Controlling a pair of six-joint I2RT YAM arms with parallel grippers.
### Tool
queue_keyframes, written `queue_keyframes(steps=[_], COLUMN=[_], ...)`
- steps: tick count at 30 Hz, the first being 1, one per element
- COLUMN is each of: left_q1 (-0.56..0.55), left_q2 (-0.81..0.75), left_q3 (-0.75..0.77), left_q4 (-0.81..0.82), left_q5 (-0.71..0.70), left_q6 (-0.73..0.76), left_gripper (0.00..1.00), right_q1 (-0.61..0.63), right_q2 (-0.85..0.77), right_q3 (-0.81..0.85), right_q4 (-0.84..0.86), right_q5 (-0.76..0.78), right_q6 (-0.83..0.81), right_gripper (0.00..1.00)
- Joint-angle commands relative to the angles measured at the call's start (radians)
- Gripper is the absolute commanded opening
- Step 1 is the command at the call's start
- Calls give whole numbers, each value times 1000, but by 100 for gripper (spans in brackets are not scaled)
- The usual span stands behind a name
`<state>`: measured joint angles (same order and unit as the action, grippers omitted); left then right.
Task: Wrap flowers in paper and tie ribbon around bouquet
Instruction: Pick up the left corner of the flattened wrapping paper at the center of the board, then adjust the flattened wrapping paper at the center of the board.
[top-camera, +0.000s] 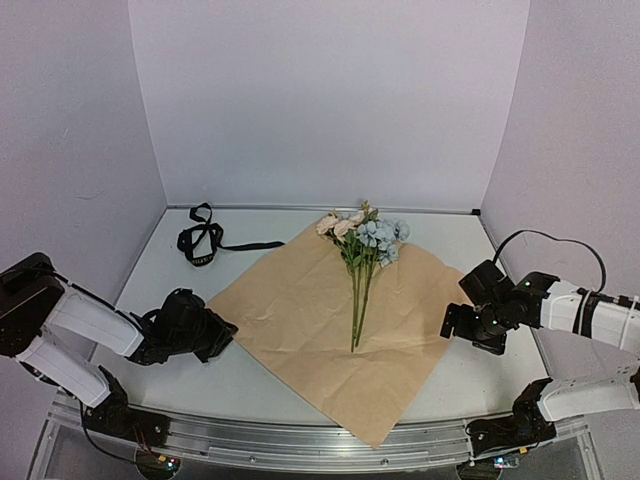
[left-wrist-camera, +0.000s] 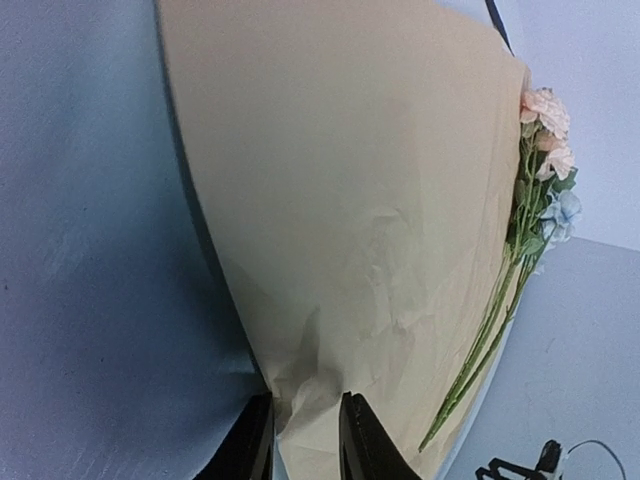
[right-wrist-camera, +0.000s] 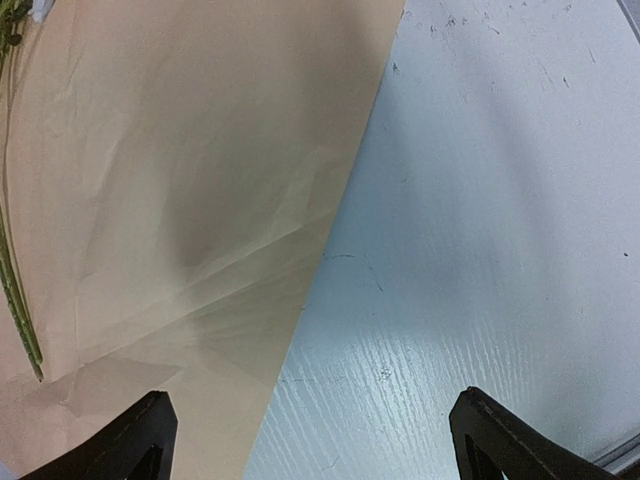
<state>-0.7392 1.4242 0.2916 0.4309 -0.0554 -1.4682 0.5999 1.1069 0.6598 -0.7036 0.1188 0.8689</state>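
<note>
The large thin tan paper sheet (left-wrist-camera: 350, 200) is pinched between the left jaws, right jaws spread; the shallow hold may slip on lifting.

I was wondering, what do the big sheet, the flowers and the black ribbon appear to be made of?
The paper: thin matte kraft-like paper, tan, holding sharp creases. The flowers: probably artificial, fabric petals on thin green plastic-looking stems; too small to be sure. The ribbon: black, apparently woven fabric, lying in limp loops.
</note>
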Motion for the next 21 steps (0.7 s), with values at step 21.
queue_keyframes(steps=[21], left_q1=[55], left_q2=[-414], left_q3=[77], left_q4=[-750], left_q5=[-223], left_q6=[141], left_gripper=[8], right_q1=[82], right_q2=[92], right_q3=[67], right_q4=[24], right_q5=[-86], right_q6=[-7], right_gripper=[93])
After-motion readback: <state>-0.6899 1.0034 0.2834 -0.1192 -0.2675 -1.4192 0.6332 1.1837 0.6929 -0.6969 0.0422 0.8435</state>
